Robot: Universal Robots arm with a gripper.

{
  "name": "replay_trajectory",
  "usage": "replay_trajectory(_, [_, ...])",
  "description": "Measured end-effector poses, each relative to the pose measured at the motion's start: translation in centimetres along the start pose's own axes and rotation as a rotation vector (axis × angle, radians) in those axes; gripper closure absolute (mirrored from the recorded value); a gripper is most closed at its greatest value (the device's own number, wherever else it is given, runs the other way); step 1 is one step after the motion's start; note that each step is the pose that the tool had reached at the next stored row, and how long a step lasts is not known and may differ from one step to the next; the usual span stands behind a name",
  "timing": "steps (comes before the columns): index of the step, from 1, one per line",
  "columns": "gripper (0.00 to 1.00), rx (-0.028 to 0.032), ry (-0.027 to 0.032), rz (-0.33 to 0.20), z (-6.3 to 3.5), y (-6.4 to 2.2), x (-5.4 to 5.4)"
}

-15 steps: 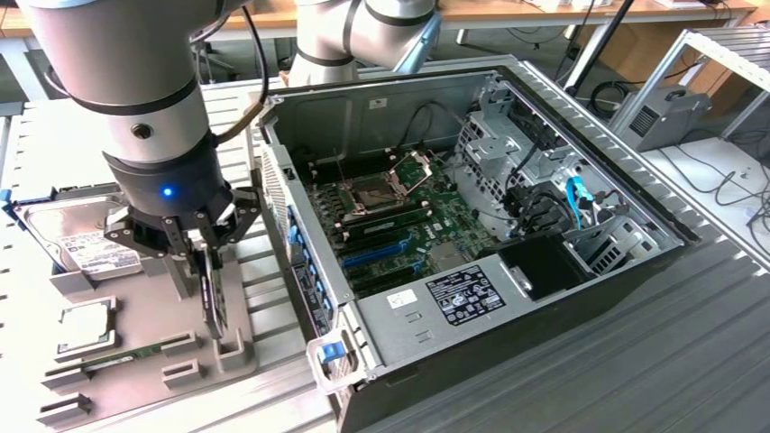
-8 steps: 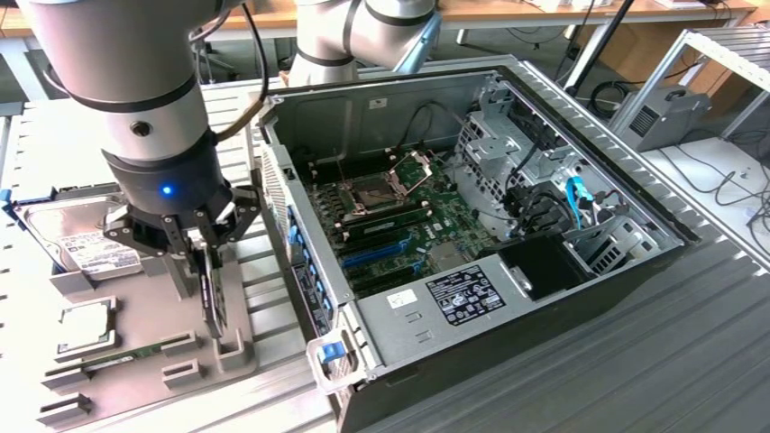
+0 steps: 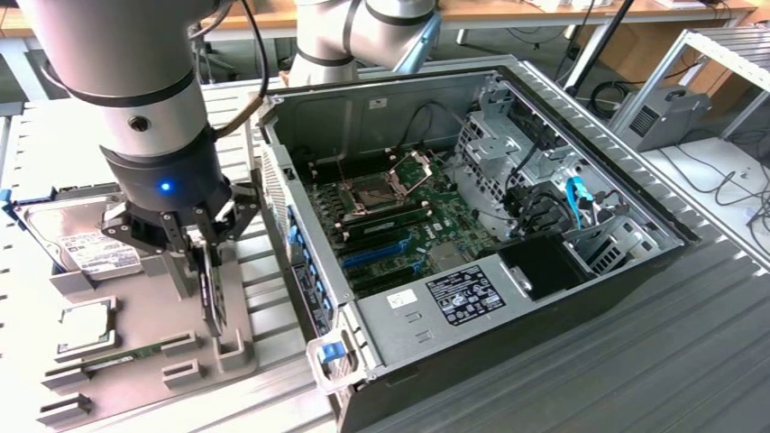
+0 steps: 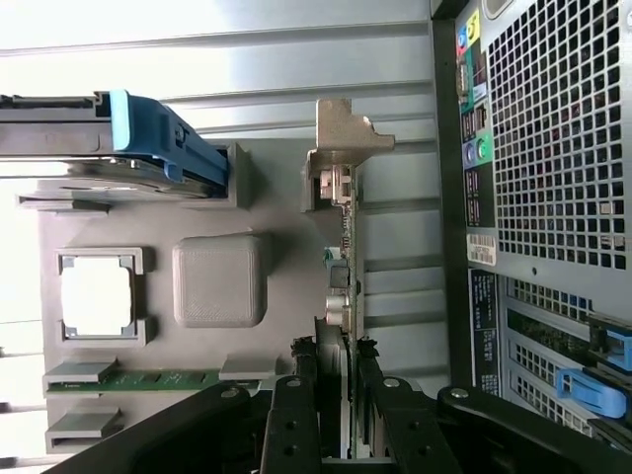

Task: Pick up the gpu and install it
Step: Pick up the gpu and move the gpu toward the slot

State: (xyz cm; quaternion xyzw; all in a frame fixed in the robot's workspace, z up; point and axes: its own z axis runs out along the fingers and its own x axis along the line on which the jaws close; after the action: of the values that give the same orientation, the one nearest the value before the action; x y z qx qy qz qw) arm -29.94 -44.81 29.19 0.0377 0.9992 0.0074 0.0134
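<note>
The gpu [image 3: 215,296] hangs on edge from my gripper above the grey holder tray [image 3: 144,374], to the exterior view's left of the open computer case [image 3: 578,298]. In the wrist view the gpu [image 4: 342,247] is a thin edge with its silver bracket [image 4: 341,138] at the far end. My gripper [image 3: 205,262] has come down over the card from above. Its two black fingers [image 4: 304,363] sit against either side of the card, so the gripper [image 4: 336,348] is shut on the gpu. The card's lower edge is clear of the tray.
The tray also holds a hard drive [image 3: 75,242] in a blue carrier [image 4: 148,138], a processor chip [image 4: 97,296] and a memory stick [image 4: 158,380]. The case's perforated rear panel [image 4: 558,148] is close beside the card. The motherboard [image 3: 398,225] with blue slots lies inside.
</note>
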Motion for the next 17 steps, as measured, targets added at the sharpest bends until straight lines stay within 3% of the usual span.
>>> replay_trajectory(9, [0.74, 0.0000, 0.0000, 0.000, -2.09, 0.03, -0.1])
replay_trajectory(17, [0.74, 0.0000, 0.0000, 0.000, -2.45, 0.04, -0.1])
